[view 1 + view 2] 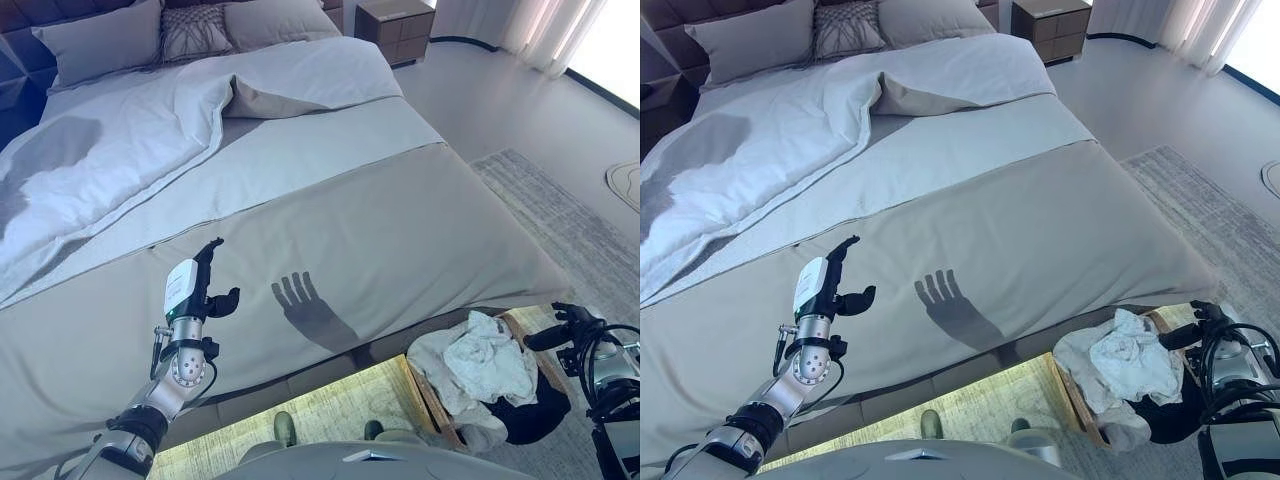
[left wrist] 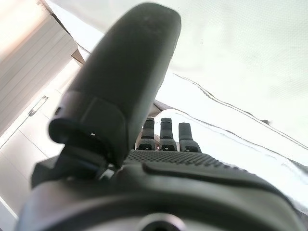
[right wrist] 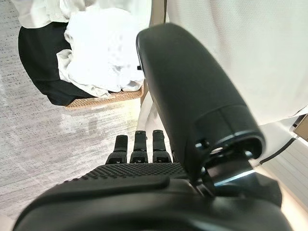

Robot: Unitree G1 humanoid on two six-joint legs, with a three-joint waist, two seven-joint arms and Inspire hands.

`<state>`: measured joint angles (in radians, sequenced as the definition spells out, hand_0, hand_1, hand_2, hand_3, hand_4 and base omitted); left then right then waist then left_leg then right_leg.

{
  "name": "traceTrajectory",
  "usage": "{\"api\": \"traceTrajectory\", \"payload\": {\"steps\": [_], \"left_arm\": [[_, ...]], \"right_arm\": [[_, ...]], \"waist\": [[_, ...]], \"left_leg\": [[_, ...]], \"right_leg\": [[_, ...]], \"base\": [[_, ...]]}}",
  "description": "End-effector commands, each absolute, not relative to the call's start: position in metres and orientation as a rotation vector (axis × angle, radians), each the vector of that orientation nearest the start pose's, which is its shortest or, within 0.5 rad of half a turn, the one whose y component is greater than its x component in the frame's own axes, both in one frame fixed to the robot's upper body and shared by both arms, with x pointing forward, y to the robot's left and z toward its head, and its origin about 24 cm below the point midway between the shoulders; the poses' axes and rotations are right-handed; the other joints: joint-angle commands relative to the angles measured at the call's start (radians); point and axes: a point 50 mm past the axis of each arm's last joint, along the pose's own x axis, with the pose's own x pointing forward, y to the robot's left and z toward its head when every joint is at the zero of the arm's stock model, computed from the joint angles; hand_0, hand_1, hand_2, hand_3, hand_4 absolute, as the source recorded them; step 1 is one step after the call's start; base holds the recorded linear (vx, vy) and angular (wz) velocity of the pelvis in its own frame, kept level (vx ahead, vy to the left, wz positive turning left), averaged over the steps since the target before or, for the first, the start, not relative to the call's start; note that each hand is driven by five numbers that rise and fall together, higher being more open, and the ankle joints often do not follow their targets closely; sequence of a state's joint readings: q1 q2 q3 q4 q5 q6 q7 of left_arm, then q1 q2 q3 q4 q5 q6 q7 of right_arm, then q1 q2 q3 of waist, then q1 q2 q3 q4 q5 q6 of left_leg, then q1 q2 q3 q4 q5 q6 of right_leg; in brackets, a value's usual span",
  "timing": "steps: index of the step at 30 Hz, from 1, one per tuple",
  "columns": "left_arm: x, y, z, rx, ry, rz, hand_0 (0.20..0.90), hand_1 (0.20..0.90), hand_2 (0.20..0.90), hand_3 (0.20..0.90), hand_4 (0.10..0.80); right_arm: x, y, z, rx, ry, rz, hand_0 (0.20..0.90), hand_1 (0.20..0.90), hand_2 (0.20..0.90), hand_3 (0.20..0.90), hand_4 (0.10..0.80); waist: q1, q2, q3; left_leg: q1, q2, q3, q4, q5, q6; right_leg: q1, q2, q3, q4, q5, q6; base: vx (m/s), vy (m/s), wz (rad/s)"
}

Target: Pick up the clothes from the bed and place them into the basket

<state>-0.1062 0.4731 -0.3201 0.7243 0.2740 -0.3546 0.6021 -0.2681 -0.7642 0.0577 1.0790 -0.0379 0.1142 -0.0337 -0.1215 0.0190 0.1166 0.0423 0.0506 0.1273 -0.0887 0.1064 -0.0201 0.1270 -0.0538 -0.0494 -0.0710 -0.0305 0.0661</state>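
White and dark clothes (image 1: 478,368) lie heaped in a woven basket (image 1: 424,392) on the floor at the bed's near right corner; they also show in the right wrist view (image 3: 103,53). My left hand (image 1: 205,283) is raised over the grey bedspread (image 1: 380,240), fingers straight and empty. My right hand (image 1: 562,327) hangs beside the basket, above the floor, fingers relaxed and empty (image 3: 139,149). I see no loose clothes on the bed.
A white duvet (image 1: 110,150) is folded back across the bed's upper half, with pillows (image 1: 100,40) at the headboard. A nightstand (image 1: 395,28) stands at the far right. A grey rug (image 1: 560,210) lies on the floor right of the bed.
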Motion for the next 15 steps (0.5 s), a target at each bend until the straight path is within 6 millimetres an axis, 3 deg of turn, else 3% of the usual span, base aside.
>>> {"api": "traceTrajectory", "payload": {"steps": [1, 8, 9, 15], "left_arm": [[0.257, 0.250, 0.002, 0.816, -0.098, 0.279, 0.900, 0.900, 0.900, 0.900, 0.800], [0.254, 0.252, -0.001, 0.811, -0.079, 0.297, 0.900, 0.900, 0.900, 0.900, 0.800], [0.253, 0.251, -0.003, 0.809, -0.071, 0.302, 0.900, 0.900, 0.900, 0.900, 0.800], [0.247, 0.250, -0.009, 0.793, -0.038, 0.319, 0.900, 0.900, 0.900, 0.900, 0.800]], "right_arm": [[0.227, -0.417, 0.021, -0.761, 0.740, -0.494, 0.900, 0.900, 0.900, 0.900, 0.800], [0.254, -0.393, 0.037, -0.800, 0.549, -0.422, 0.900, 0.900, 0.900, 0.900, 0.800], [0.266, -0.380, 0.046, -0.837, 0.442, -0.397, 0.900, 0.900, 0.900, 0.900, 0.800], [0.282, -0.336, 0.062, -1.090, 0.205, -0.301, 0.900, 0.900, 0.900, 0.900, 0.800]], "waist": [[0.023, -0.031, -0.023], [0.027, -0.034, -0.022], [0.027, -0.034, -0.022], [0.027, -0.025, -0.020]], "left_leg": [[0.083, 0.004, 0.029, 0.001, -0.120, -0.012], [0.084, 0.005, 0.023, 0.001, -0.118, -0.013], [0.083, 0.004, 0.020, 0.001, -0.117, -0.014], [0.077, -0.003, 0.010, 0.001, -0.115, -0.013]], "right_leg": [[-0.096, 0.017, 0.031, 0.022, 0.104, 0.012], [-0.091, 0.016, 0.026, 0.022, 0.102, 0.010], [-0.090, 0.017, 0.025, 0.023, 0.100, 0.009], [-0.091, 0.014, 0.017, 0.030, 0.092, 0.010]], "base": [[0.000, 0.000, 0.00], [0.000, 0.000, 0.00], [0.000, 0.000, 0.00], [-0.002, 0.004, 0.01]]}}
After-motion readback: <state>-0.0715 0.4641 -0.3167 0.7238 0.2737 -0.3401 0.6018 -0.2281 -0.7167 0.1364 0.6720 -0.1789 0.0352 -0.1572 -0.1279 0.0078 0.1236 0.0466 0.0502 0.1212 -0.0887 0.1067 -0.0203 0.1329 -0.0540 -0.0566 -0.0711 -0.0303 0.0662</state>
